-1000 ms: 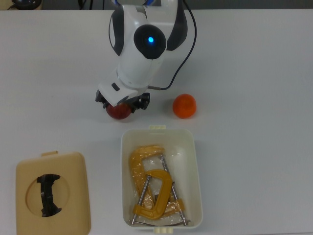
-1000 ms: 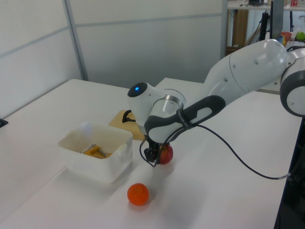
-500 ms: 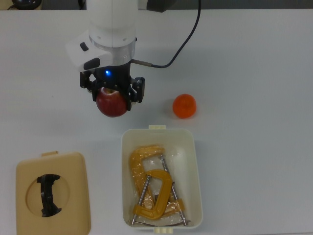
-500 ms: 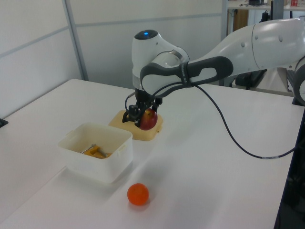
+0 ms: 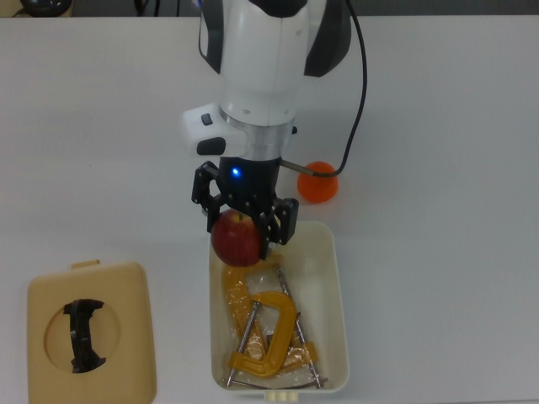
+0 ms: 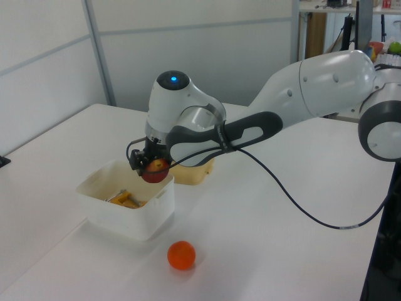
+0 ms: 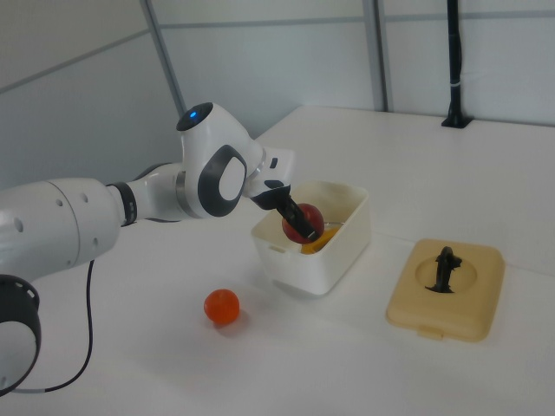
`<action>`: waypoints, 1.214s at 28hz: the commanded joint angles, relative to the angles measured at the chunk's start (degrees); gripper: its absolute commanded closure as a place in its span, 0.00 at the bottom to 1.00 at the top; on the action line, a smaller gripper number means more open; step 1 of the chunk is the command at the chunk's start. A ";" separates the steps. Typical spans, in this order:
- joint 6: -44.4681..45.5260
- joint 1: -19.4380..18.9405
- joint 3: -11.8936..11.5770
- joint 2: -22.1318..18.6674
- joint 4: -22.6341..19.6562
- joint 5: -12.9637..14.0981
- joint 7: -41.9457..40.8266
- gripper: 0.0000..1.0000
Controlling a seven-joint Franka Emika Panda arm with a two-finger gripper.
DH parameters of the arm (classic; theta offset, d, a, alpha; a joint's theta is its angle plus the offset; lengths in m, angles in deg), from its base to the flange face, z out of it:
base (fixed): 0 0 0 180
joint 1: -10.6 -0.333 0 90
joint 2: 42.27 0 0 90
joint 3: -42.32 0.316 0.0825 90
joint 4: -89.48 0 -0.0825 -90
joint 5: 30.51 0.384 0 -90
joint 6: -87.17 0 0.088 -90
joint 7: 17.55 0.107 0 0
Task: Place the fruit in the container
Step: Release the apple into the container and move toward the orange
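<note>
Over the container's (image 5: 337,278) near rim in the top view, the gripper (image 5: 244,220) has its fingers clamped on the apple (image 5: 237,240); a yellow clamp (image 5: 265,332) fills the tub's far half. The orange (image 5: 318,183) sits on open desk (image 5: 438,168) just outside the rim.

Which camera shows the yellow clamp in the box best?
The top view: the yellow clamp lies clearly visible inside the white box. The left view shows only a sliver; the right view a scrap beside the apple.

C-clamp (image 5: 268,332) fills container's (image 5: 340,286) far end; near end prob. free.
</note>
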 commanded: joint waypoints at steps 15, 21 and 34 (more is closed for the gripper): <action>17.78 -1.30 0.55 -6.58 0.52 8.45 -18.90 0.00; 25.13 -1.83 2.29 -8.96 -1.49 11.91 -24.41 0.00; 19.60 -5.43 6.52 -8.79 -10.90 5.94 -18.79 0.00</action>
